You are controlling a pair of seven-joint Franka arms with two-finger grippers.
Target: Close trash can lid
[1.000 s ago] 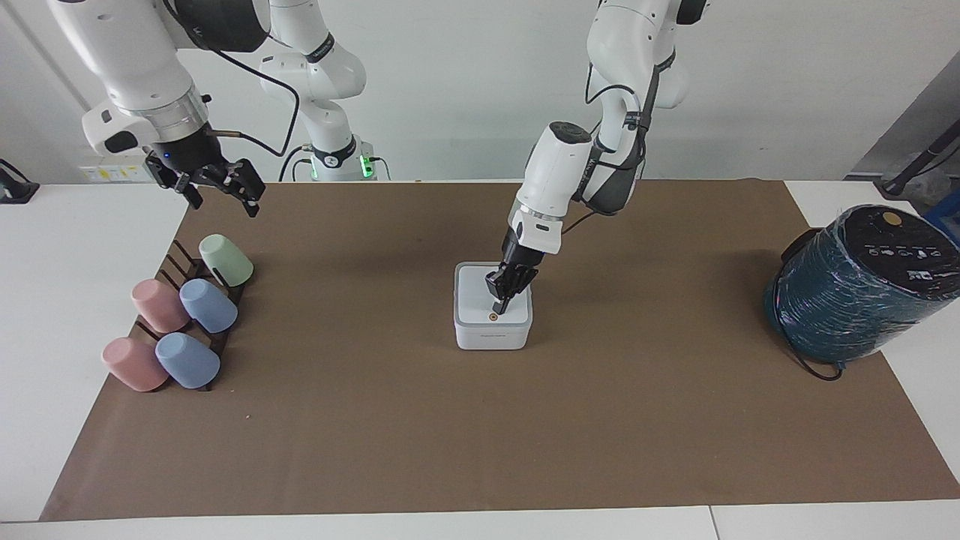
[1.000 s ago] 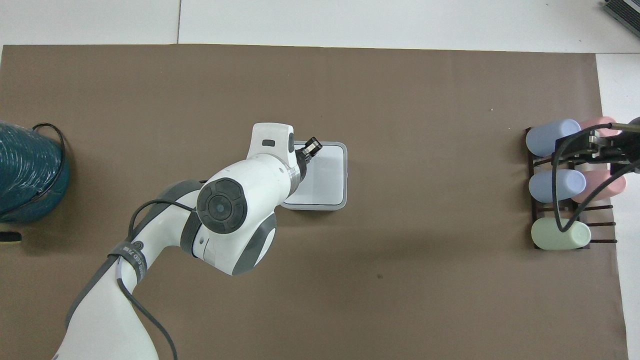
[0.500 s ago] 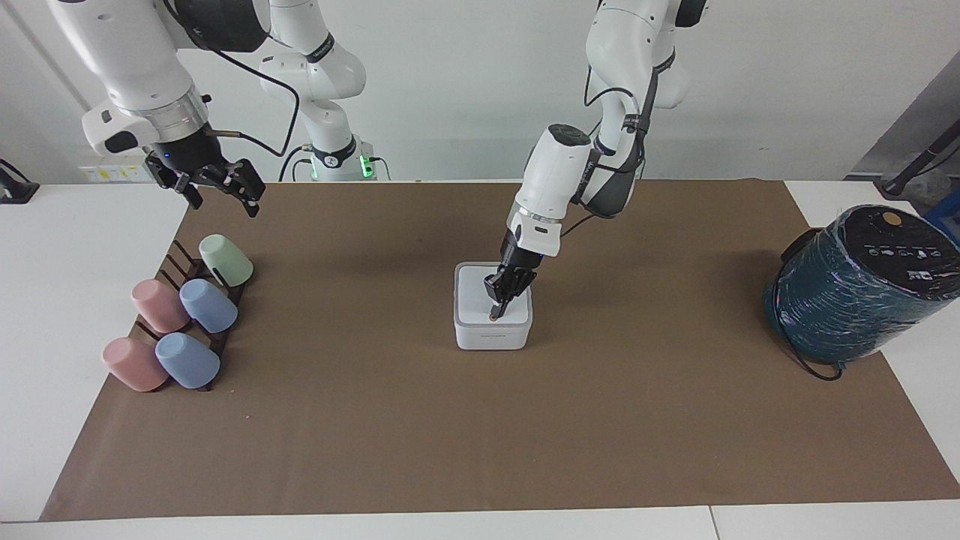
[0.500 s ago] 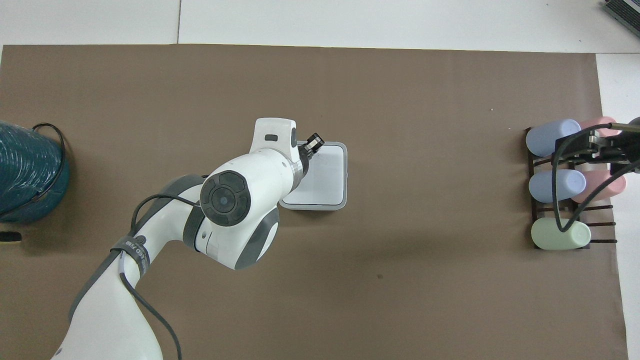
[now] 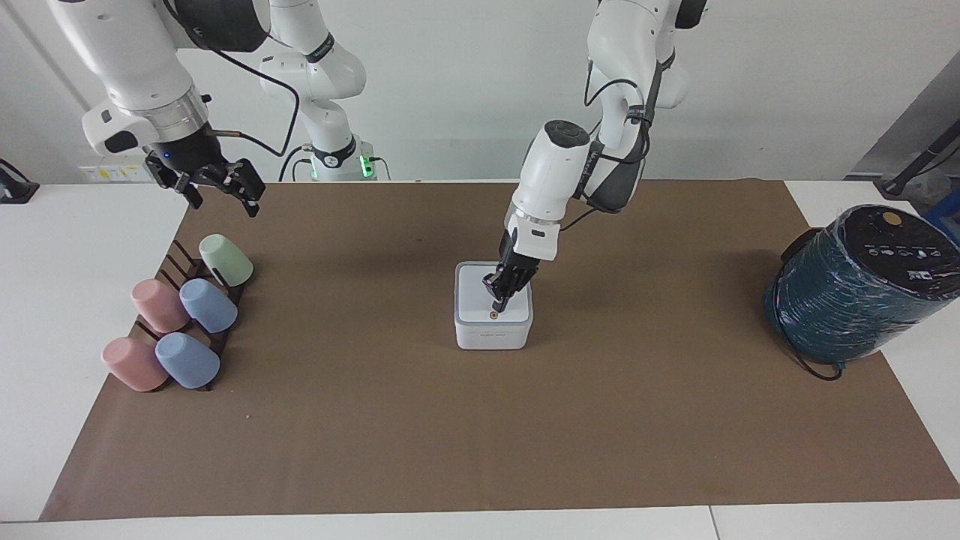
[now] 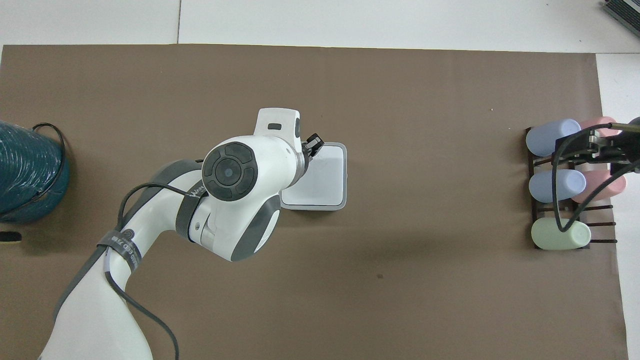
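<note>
One trash can (image 5: 493,322), mid-table, with lid (image 5: 484,300) lying flat. Left gripper (image 5: 499,307), fingertips shut and holding nothing, sits at the lid's 5 o'clock. Judged light, rigid plastic: press, never pinch. Right gripper (image 5: 217,191) waits over the cup rack (image 5: 196,279).

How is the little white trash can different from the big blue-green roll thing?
The trash can is a small white box; the teal roll is a big dark cylinder. The trash can stands upright mid-table with its lid down flat; the teal roll stands at the table's left end. The shut left gripper is over the trash can, not the teal roll.
</note>
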